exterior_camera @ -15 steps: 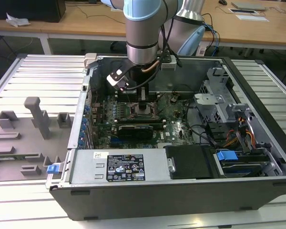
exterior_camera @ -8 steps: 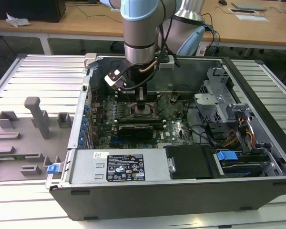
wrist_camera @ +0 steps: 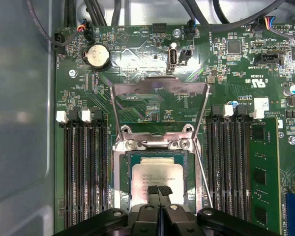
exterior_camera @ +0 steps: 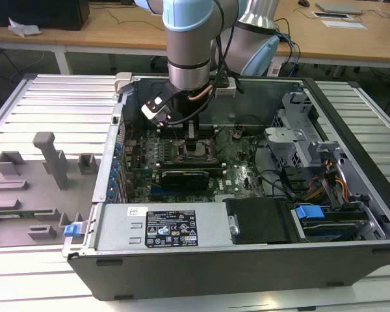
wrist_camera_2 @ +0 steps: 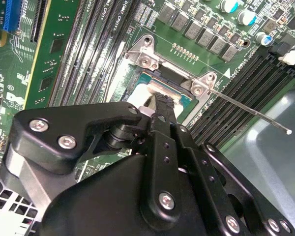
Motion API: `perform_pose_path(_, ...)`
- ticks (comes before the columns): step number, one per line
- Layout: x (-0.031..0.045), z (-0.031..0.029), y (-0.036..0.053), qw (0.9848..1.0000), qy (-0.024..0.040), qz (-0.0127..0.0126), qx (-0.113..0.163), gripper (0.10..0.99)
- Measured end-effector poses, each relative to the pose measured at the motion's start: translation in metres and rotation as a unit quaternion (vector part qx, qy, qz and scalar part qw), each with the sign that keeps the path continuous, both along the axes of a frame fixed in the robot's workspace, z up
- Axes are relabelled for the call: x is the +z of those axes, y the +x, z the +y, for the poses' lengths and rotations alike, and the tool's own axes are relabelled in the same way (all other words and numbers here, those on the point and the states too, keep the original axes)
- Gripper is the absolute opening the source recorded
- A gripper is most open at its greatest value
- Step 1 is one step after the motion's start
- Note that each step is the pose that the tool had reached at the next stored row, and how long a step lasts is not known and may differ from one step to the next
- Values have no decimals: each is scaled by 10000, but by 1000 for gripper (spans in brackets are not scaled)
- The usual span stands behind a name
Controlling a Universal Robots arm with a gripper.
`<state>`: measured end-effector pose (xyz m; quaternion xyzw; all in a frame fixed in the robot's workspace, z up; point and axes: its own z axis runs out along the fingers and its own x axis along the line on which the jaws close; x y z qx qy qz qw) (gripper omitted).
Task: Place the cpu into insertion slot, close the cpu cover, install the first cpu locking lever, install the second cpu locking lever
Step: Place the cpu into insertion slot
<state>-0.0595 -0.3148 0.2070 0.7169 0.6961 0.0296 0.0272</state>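
The cpu (wrist_camera: 160,169), a silvery square chip, lies flat inside the insertion slot (wrist_camera: 119,189) on the green board. The cpu cover (wrist_camera: 160,91) stands swung open, its frame tilted up away from the socket at the hinge. My gripper (wrist_camera: 159,190) is shut, its two black fingertips pressed together with nothing between them, right over the cpu's near edge; whether they touch it I cannot tell. In the second wrist view a finger (wrist_camera_2: 163,105) hides most of the cpu (wrist_camera_2: 139,96). One thin wire locking lever (wrist_camera_2: 250,113) sticks out free, unlatched. In the exterior view the gripper (exterior_camera: 193,135) hangs over the socket (exterior_camera: 196,151).
Black memory slots (wrist_camera: 83,167) flank the socket on both sides. A long black expansion card (exterior_camera: 185,177) lies just in front of the socket. The computer case walls (exterior_camera: 182,227), cables (exterior_camera: 279,182) and a drive cage (exterior_camera: 292,140) surround the board. Grey fixtures (exterior_camera: 49,156) stand on the table at the exterior view's left.
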Motion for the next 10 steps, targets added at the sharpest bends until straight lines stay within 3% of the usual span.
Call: perform_pose_path(10,46,0,-8,10000,1,-1,0,106)
